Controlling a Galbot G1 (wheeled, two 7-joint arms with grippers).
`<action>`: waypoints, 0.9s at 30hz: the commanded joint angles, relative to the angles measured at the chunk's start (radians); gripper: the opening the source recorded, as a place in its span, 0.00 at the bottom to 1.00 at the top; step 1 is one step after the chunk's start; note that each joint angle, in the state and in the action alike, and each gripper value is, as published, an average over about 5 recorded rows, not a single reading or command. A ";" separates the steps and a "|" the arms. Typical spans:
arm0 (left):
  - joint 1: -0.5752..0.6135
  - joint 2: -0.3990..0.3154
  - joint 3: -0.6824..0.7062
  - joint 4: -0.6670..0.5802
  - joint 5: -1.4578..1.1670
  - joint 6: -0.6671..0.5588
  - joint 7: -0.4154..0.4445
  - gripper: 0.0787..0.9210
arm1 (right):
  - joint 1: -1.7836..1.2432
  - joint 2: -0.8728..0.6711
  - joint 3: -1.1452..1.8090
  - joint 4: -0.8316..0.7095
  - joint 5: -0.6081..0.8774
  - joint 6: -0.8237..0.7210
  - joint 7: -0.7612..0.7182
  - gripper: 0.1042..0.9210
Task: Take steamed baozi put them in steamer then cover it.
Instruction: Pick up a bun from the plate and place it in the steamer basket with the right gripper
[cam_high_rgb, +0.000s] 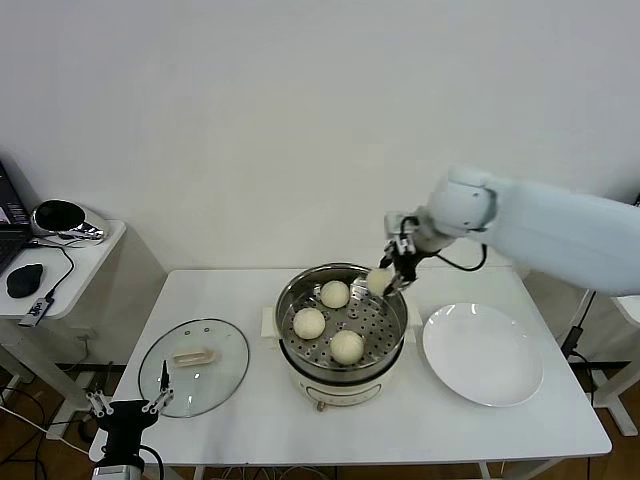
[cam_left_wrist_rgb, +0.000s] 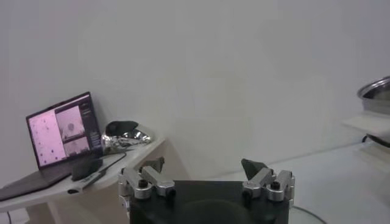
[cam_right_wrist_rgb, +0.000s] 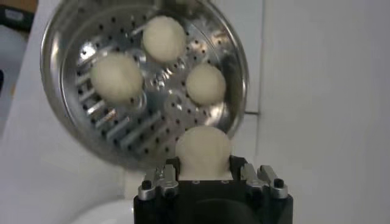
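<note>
Head view: steamer (cam_high_rgb: 300, 345) holds three baozi (cam_high_rgb: 347, 346).

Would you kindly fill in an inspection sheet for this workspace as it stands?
Surface: white table, nothing spilled.
Job's things: three baozi lie in the steamer; a fourth baozi is held over its far-right rim; cover lies flat left of the steamer.
Clutter: white plate, nothing on it.
Grippers: right gripper shut on the fourth baozi; left gripper open, at the table's near-left edge.
Cables: cable on the side table.
Surroundings: laptop, white wall.
</note>
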 joint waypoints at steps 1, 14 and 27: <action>-0.003 -0.002 -0.001 0.004 0.000 0.001 0.000 0.88 | -0.117 0.102 -0.033 -0.052 0.026 -0.077 0.052 0.51; -0.006 -0.004 -0.003 0.012 -0.002 0.000 -0.001 0.88 | -0.209 0.083 0.015 -0.092 -0.060 -0.058 0.066 0.51; -0.010 -0.005 0.000 0.008 0.000 0.001 -0.001 0.88 | -0.115 -0.042 0.121 0.068 0.012 -0.067 0.073 0.81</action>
